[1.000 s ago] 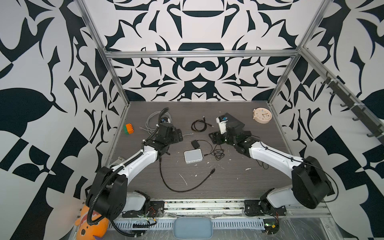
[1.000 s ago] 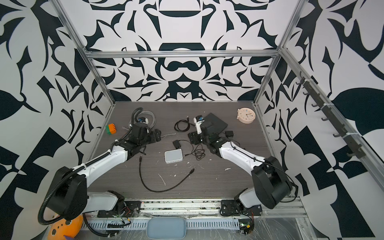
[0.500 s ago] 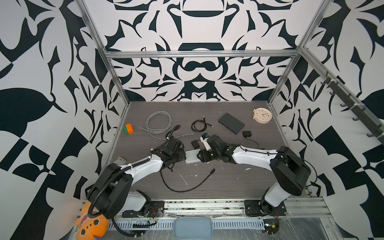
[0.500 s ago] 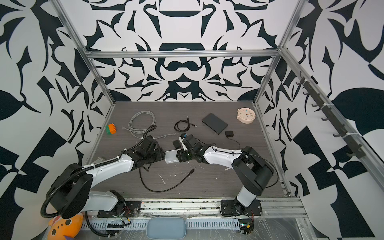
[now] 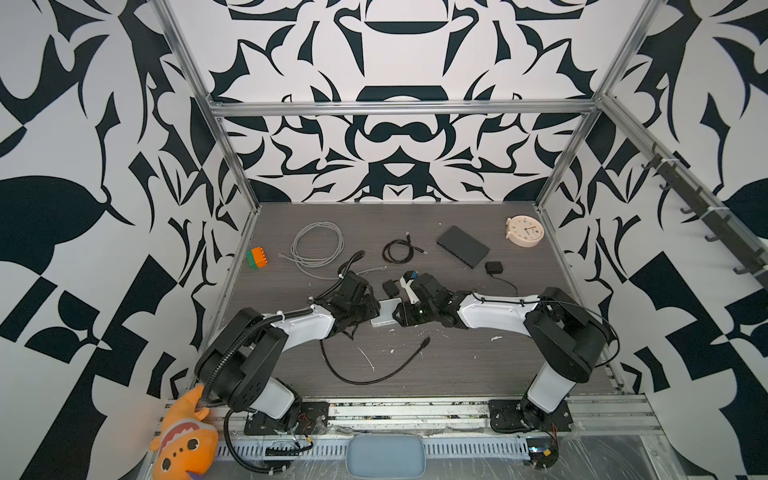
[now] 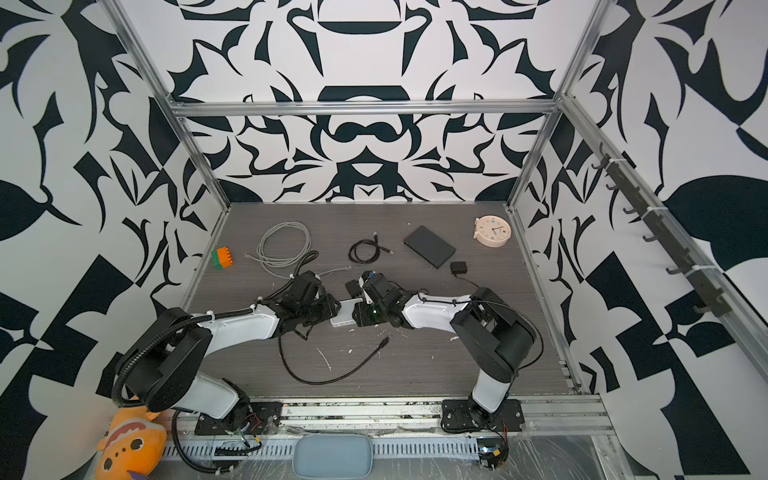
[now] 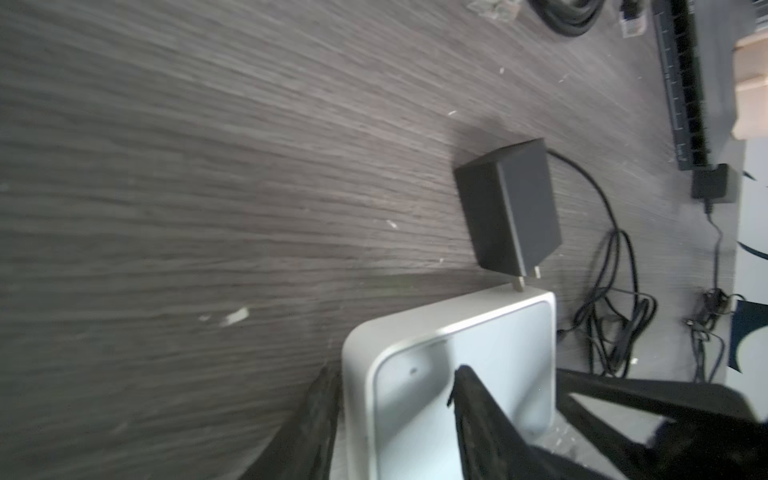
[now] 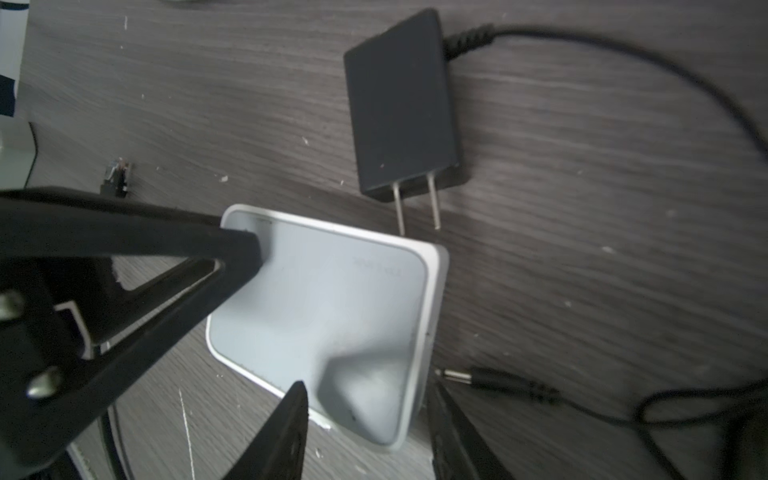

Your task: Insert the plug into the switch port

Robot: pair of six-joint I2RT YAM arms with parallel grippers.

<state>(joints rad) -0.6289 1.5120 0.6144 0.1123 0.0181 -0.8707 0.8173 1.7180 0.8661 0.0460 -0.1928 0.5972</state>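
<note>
The switch (image 5: pixel 385 312) (image 6: pixel 344 313) is a small white box at mid-table, pinched from both ends. My left gripper (image 7: pixel 395 399) (image 5: pixel 370 309) is shut on one edge, one finger on the top face (image 7: pixel 473 407), the other against the side wall. My right gripper (image 8: pixel 370 411) (image 5: pixel 401 313) is shut on the opposite corner in the same way. The plug (image 8: pixel 457 377), a metal barrel tip on a thin black cable, lies on the table just beside the right jaws. It is hidden under the right arm in both top views.
A black two-pin power adapter (image 8: pixel 403 108) (image 5: pixel 389 286) lies touching the switch's far side. Farther back are a black flat box with ports (image 5: pixel 462 246), a second adapter (image 5: pixel 493 267), coiled grey (image 5: pixel 318 249) and black (image 5: pixel 401 251) cables, a clock (image 5: pixel 524 231) and an orange-green brick (image 5: pixel 257 257). A loose black cable (image 5: pixel 374 370) curves in front.
Both arms swung from the back of the table down to the white switch at the centre. Their jaws narrowed from wide open onto its two ends.
</note>
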